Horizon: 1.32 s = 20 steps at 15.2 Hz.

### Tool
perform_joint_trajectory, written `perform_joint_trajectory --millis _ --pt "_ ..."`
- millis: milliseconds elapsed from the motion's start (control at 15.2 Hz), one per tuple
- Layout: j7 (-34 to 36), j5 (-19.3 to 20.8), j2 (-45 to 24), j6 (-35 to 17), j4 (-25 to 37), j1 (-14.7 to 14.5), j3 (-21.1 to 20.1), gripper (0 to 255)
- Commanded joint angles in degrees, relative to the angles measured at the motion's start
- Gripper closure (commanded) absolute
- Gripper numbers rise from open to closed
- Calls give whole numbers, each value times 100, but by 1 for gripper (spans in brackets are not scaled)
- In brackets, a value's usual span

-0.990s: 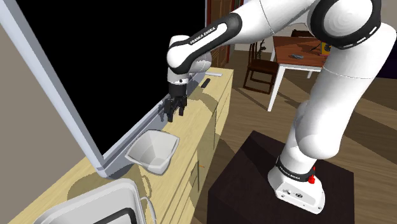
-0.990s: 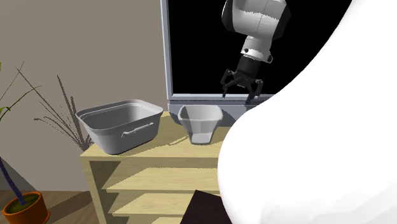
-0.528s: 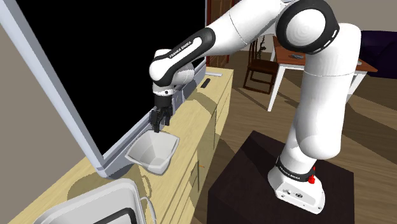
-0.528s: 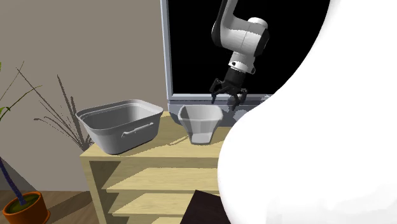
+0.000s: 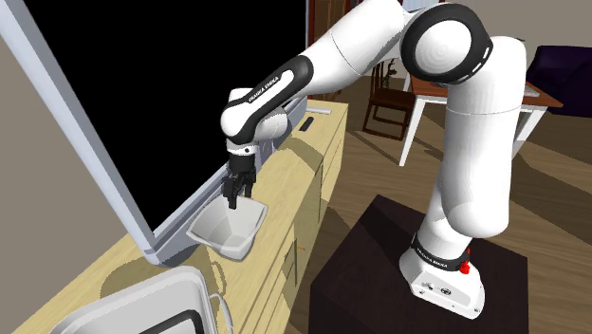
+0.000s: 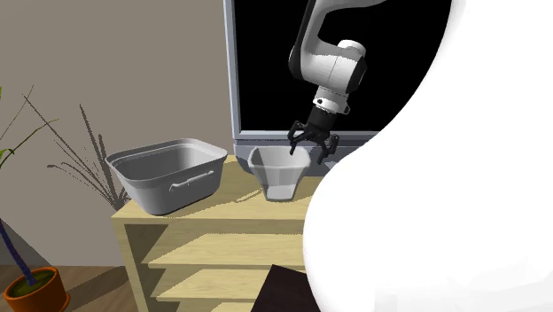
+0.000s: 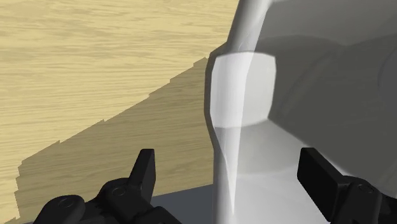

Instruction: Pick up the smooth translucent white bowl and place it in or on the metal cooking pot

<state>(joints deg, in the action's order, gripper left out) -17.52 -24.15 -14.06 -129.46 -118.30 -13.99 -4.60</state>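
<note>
- White bowl (image 5: 228,228) (image 6: 280,173): squarish, with sloped walls, upright on the wooden sideboard (image 5: 318,157) just in front of the screen's lower frame; its inside shows its own pale walls and floor
- Gripper (image 5: 233,197) (image 6: 310,149) (image 7: 230,167): pointed downward at the bowl's far rim, at the right of the bowl in the second exterior view; fingers spread wide
- Wrist view: the bowl's translucent wall (image 7: 242,95) runs up between the two fingers, one over the wood outside and the other over the bowl's inside; neither touches the wall, so the bowl is not held
- Grey pot (image 5: 142,308) (image 6: 168,177): a rectangular tub with a side handle, on the same sideboard, near the bowl but apart from it, at its left in the second exterior view; its inside shows plain grey walls
- Large flat screen (image 5: 152,85): a black area in a grey frame, rising close behind the bowl and the gripper
- Small dark object (image 5: 305,123): on the sideboard's far end, well apart from the bowl
- Potted plant (image 6: 31,284): on the floor, left of the sideboard in the second exterior view
</note>
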Motion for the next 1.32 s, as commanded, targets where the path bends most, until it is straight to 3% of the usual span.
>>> perform_joint_trajectory --millis 0,330,396,990,1254 --pt "-3 -5 -17 -23 -2 -4 -3 0" --pt "-3 -5 -17 -22 -2 -4 -3 0" --pt "-3 -5 -17 -22 -2 -4 -3 255" --pt "-3 -5 -17 -23 -2 -4 -3 255" --pt "104 59 166 227 79 0 13 255"
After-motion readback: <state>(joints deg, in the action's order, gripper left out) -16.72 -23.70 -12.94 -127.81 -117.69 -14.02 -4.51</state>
